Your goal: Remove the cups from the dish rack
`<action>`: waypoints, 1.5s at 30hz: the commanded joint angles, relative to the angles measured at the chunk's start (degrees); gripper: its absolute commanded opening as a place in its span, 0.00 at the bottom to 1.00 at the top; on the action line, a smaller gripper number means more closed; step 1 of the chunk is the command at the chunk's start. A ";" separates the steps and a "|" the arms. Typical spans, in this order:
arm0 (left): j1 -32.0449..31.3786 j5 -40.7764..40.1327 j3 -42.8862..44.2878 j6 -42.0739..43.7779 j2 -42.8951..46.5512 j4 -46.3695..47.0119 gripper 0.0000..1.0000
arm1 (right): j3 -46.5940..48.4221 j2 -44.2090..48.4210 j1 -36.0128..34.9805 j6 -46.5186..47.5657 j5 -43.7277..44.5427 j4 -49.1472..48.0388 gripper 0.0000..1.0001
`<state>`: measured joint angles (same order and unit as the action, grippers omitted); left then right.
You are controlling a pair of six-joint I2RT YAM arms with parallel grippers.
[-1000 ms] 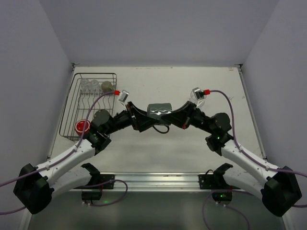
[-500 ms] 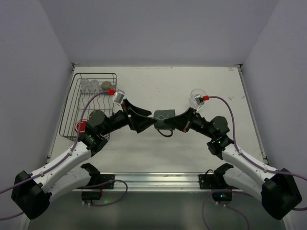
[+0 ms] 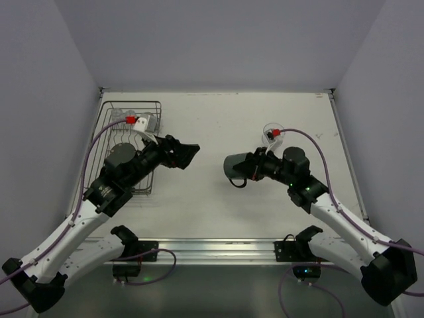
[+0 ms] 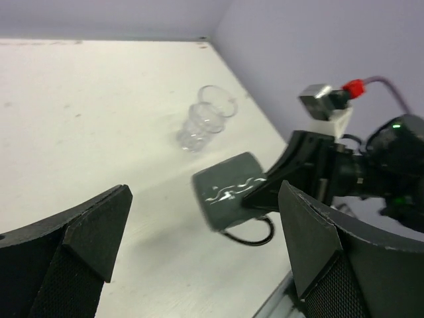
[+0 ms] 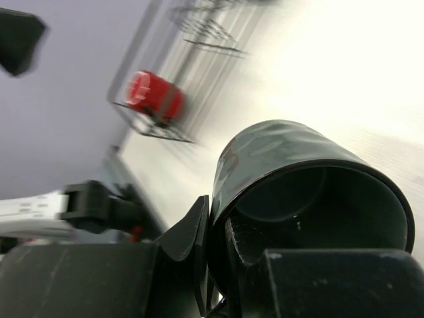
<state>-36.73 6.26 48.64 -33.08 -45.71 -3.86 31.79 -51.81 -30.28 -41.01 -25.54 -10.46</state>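
1. Clamped right gripper (image 3: 248, 170) on rim of dark green-black glossy handled mug (image 3: 233, 169), tipped sideways mid-table, well apart from dark wire dish rack (image 3: 106, 126).
2. Spread left gripper (image 3: 187, 154) wide, empty, just beside rack.
3. Spotted clear ribbed glass tumbler (image 3: 270, 130) upright behind right wrist; red mug (image 5: 154, 95) in rack.
4. Noted white wavy mark (image 4: 228, 189) on dark mug's side.

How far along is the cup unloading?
Done: one clear tumbler stands on the table, outside the dish rack. In hand: the right end effector is shut on the dark mug; the left end effector is open, empty. Left: the red mug sits in the rack; clear glasses also show in its back left corner.
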 commanded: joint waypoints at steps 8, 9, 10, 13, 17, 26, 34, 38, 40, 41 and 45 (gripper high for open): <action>0.17 -29.62 7.96 4.78 2.21 -30.76 1.00 | 15.22 -11.72 -0.04 21.59 20.17 28.99 0.00; 0.17 -30.86 8.13 4.78 2.21 -31.73 1.00 | 15.67 -12.43 -0.13 22.03 20.70 29.35 0.00; 0.17 -32.96 8.22 4.52 2.03 -33.30 1.00 | 16.63 -13.05 -0.21 22.20 21.14 29.62 0.00; 0.17 -35.87 7.79 4.08 1.51 -34.63 1.00 | 18.82 -16.03 -0.83 22.82 22.72 30.76 0.00; 0.17 -39.30 7.08 3.02 -0.07 -35.34 1.00 | 21.38 -20.07 -1.62 23.26 25.00 32.34 0.00; 0.26 -48.53 6.64 2.06 -5.44 -36.22 1.00 | 26.30 -30.36 -3.37 24.84 30.72 36.30 0.00; 0.52 -49.50 5.68 0.56 -10.00 -32.01 1.00 | 27.01 -35.20 -4.52 25.02 31.69 36.30 0.03; 3.85 -47.31 5.76 -0.49 -14.05 -29.37 1.00 | 26.57 -35.20 -4.87 25.11 31.52 35.68 0.13; 6.57 -44.33 5.67 -0.93 -14.23 -29.80 1.00 | 26.13 -34.94 -4.79 25.19 31.34 35.42 0.26; 7.54 -43.80 5.59 -1.28 -13.62 -32.07 1.00 | 25.87 -34.24 -4.87 25.19 31.08 35.25 0.30; 15.18 -43.26 3.14 -2.43 -8.27 -39.46 1.00 | 23.76 -30.91 -4.96 24.93 29.68 33.05 0.56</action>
<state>-25.71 -36.07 53.67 -32.34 -58.78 -38.79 55.83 -86.85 -34.89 -16.56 4.86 25.28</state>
